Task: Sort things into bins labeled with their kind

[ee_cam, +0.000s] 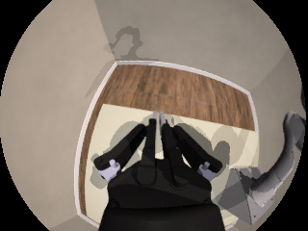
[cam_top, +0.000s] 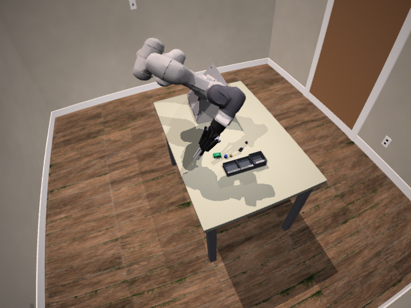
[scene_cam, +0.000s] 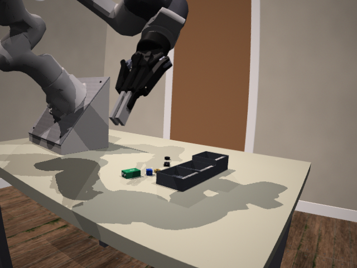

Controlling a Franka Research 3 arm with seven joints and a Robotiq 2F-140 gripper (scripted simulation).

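My gripper (cam_top: 196, 156) (scene_cam: 117, 122) (ee_cam: 158, 115) is shut with nothing between its fingertips. It hangs tilted above the table, on the robot-base side of the things. A green box-like block (cam_top: 217, 154) (scene_cam: 131, 173) lies on the table. Beside it are a small blue cube-like piece (cam_top: 225, 155) (scene_cam: 149, 172) and a small gold piece (cam_top: 230, 155) (scene_cam: 157, 170). A black squarish piece (cam_top: 240, 149) (scene_cam: 166, 163) and a small black round piece (cam_top: 246, 142) (scene_cam: 167, 158) lie farther along. Three dark joined bins (cam_top: 234, 172) (scene_cam: 170, 182) stand in a row, apparently empty. Their pale labels are unreadable.
The table (cam_top: 228, 212) (scene_cam: 230, 239) carries the angular grey robot base (cam_top: 212, 77) (scene_cam: 89, 127) at its far end. Shadows of the arm fall across the table. The bin at the door end of the row has higher walls than the others.
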